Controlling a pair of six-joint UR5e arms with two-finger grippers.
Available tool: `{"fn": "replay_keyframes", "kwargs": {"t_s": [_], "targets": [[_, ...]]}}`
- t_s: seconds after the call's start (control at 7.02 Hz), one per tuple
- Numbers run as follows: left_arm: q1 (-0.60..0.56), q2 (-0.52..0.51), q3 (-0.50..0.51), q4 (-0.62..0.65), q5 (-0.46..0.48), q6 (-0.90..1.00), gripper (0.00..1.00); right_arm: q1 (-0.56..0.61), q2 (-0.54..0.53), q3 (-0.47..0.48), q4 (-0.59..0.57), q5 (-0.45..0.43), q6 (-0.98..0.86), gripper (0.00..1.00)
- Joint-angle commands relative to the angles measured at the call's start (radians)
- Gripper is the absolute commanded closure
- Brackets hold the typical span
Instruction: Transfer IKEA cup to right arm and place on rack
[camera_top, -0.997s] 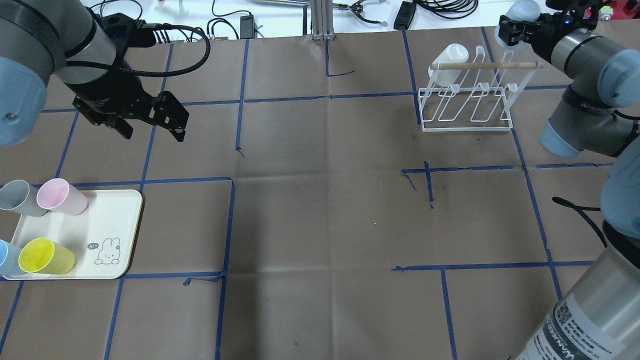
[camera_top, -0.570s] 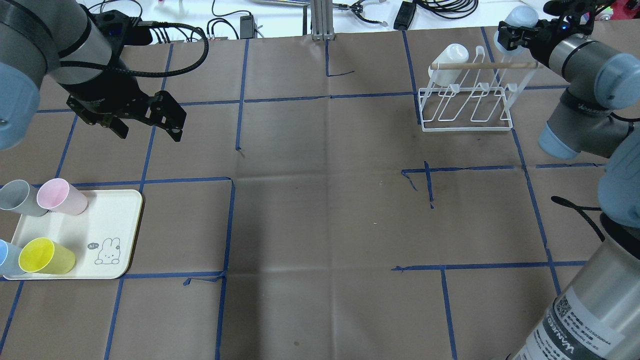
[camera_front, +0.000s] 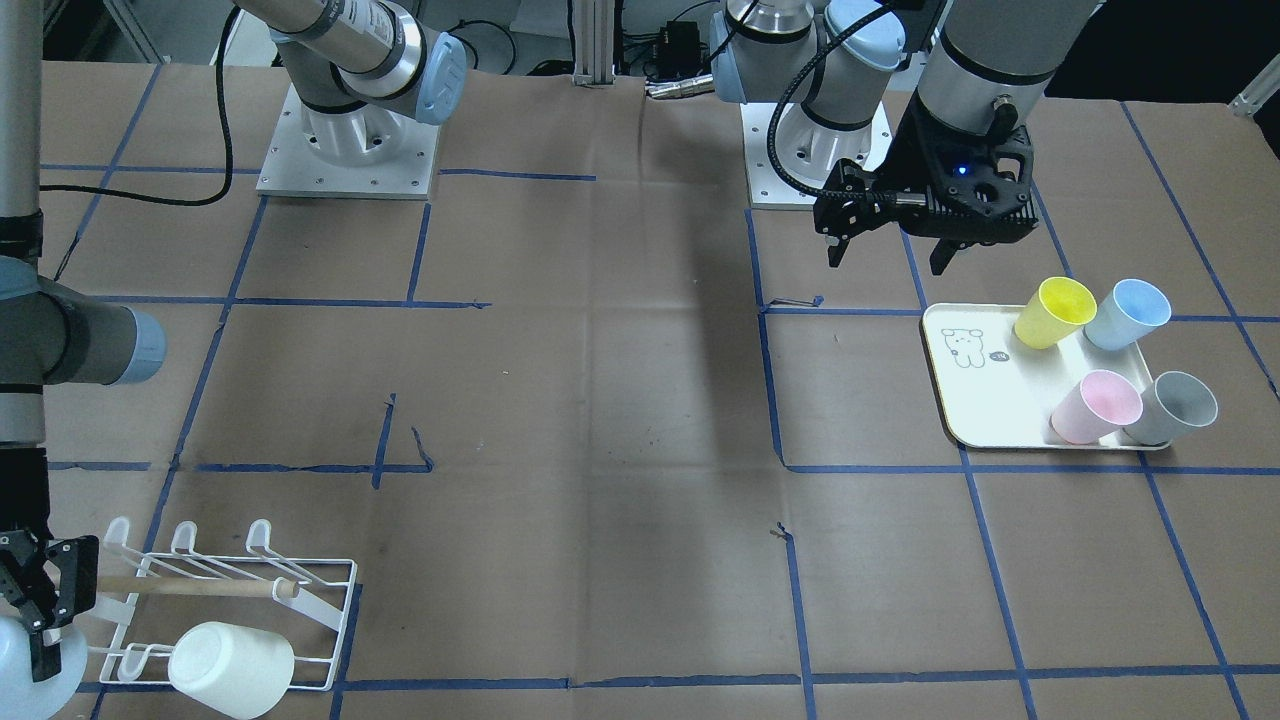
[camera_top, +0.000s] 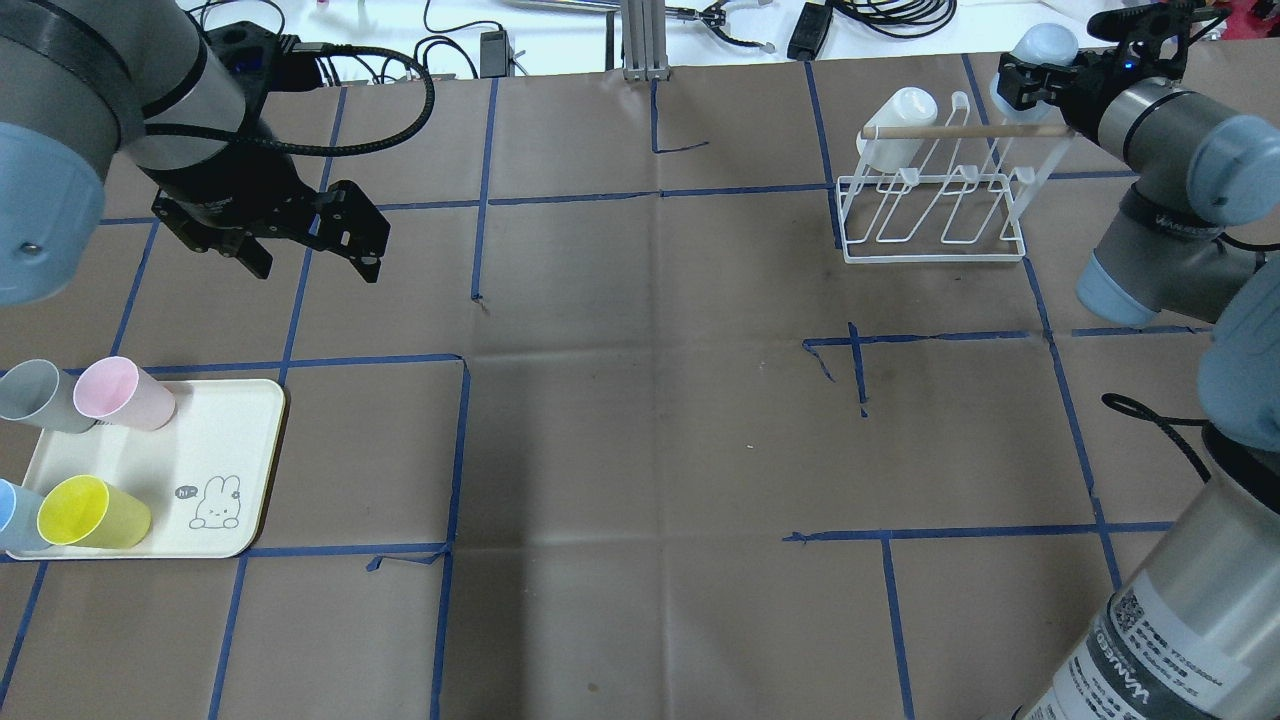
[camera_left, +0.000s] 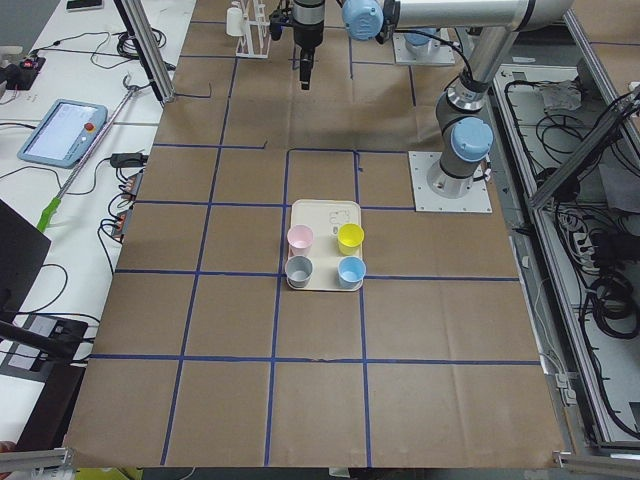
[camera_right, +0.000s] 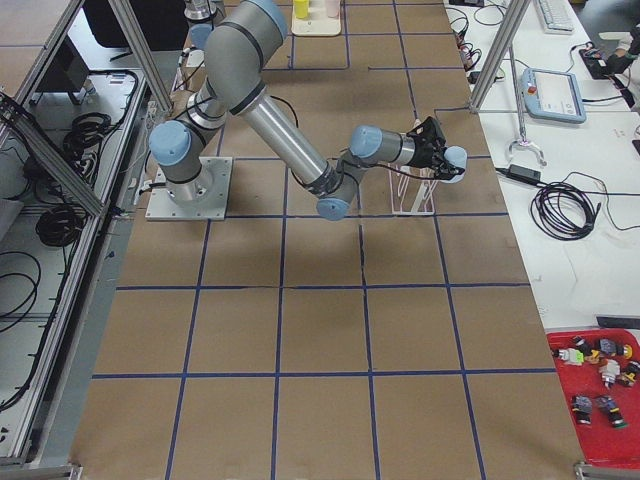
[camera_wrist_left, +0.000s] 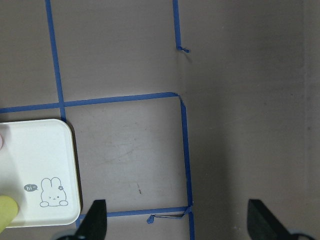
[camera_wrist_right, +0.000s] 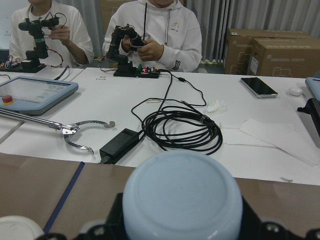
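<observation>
A brown-paper-covered tabletop (camera_top: 650, 400), gridded with blue tape, runs up to a white bench strewn with black cables (camera_wrist_right: 182, 132), where two people sit. A broad stretch of paper lies between the two ends of the tabletop.

Near the far right corner stands the white wire rack (camera_top: 935, 215) with hooked prongs and a light wooden dowel (camera_top: 970, 130). A white plastic cup (camera_top: 900, 125) hangs at its left end.

The silver-grey right arm (camera_top: 1160, 110) reaches to that corner. Its black right end effector (camera_top: 1030, 80) is clamped on a pale blue plastic cup (camera_top: 1045, 42). The cup is held above the paper just past the rack's right end, toward the far edge. Its closed base faces back toward the wrist camera. Whether cup or fingers touch the rack cannot be told.

The black two-fingered left end effector (camera_top: 310, 265) hangs over the left half, fingers spread apart and holding nothing. It is well apart from the rack.

Between it and the near left corner, by the left edge, lies a cream rectangular tray (camera_top: 235, 440) with a rabbit drawing. The tray carries a pink cup (camera_top: 125, 392), a grey cup (camera_top: 35, 395), a yellow cup (camera_top: 90, 512) and a sky-blue cup (camera_front: 1128, 312).
</observation>
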Motion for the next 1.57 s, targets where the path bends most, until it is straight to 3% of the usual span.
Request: {"fn": "replay_keyframes", "kwargs": {"t_s": [0.0,0.28,0.57,0.71,0.85,1.42], "targets": [[-0.004,-0.001,0.0,0.004,-0.018,-0.011,0.02,0.0,0.002,0.005,0.0,0.002,0.001,0.88],[-0.003,-0.001,0.0,0.006,-0.015,-0.009,0.02,0.0,-0.003,0.025,0.004,0.007,0.001,0.81],[-0.003,-0.004,-0.002,0.006,-0.015,-0.009,0.01,0.0,-0.003,0.022,0.0,0.01,-0.005,0.41],[-0.003,-0.005,-0.002,0.006,-0.016,-0.009,0.01,0.0,-0.004,0.022,-0.004,0.01,-0.005,0.13],[-0.003,-0.007,-0.002,0.006,-0.016,-0.011,0.01,0.001,-0.004,0.022,-0.002,0.007,-0.002,0.01],[-0.003,-0.015,-0.018,0.01,-0.015,-0.011,0.01,0.001,-0.029,0.013,0.022,0.001,0.009,0.0]]}}
